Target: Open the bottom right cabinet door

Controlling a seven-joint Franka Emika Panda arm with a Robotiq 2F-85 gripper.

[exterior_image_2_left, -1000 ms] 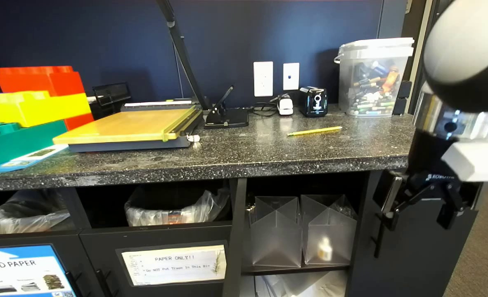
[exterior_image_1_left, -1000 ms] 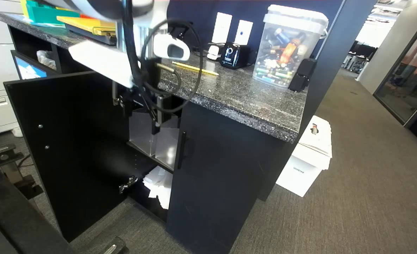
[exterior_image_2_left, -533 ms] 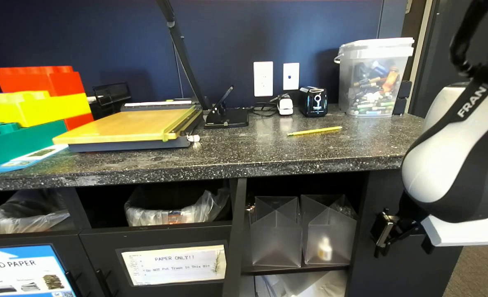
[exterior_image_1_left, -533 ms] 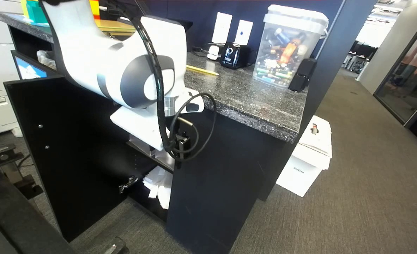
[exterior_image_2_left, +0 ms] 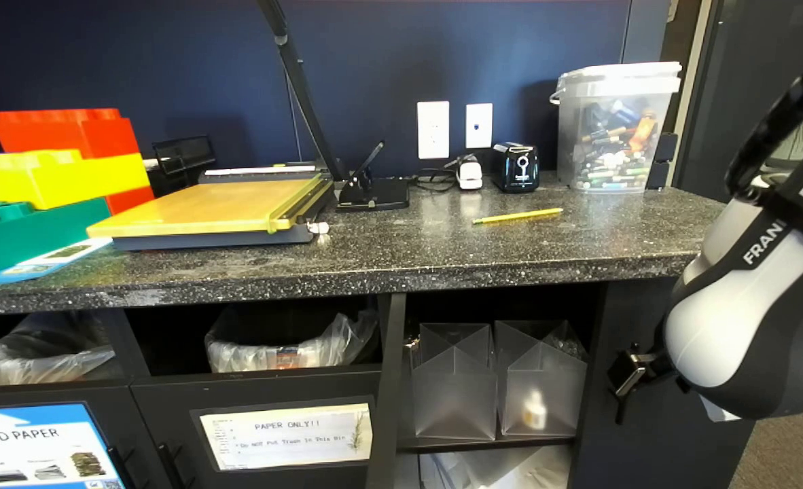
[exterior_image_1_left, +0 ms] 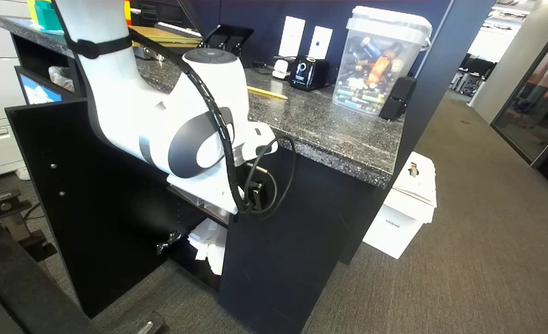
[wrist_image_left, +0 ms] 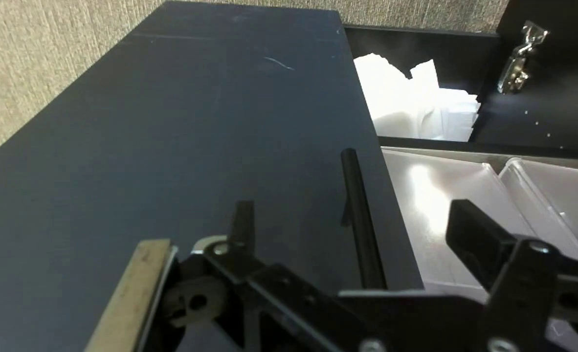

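Note:
The bottom right cabinet door is a flat black panel [exterior_image_1_left: 283, 250] that stands shut below the counter's right end. It also shows in the wrist view [wrist_image_left: 211, 137], with a black bar handle [wrist_image_left: 360, 215] near its free edge. The lower end of the handle shows in an exterior view [exterior_image_2_left: 621, 409]. My gripper [wrist_image_left: 356, 227] is open in front of the door. In the wrist view one finger [wrist_image_left: 243, 222] is over the panel and the other finger [wrist_image_left: 475, 239] is past its edge, with the handle between them. I cannot tell if they touch it. The arm hides most of the gripper in both exterior views.
The neighbouring black door [exterior_image_1_left: 93, 199] stands wide open beside the arm. Inside are clear plastic bins [exterior_image_2_left: 452, 387] on a shelf and white paper [wrist_image_left: 411, 102]. The stone counter edge [exterior_image_1_left: 329, 157] overhangs the door. A white box [exterior_image_1_left: 397, 218] stands on the floor beyond.
The arm has come down from the counter edge towards the right-hand door, and the open gripper is now around its handle. The doors have not visibly moved.

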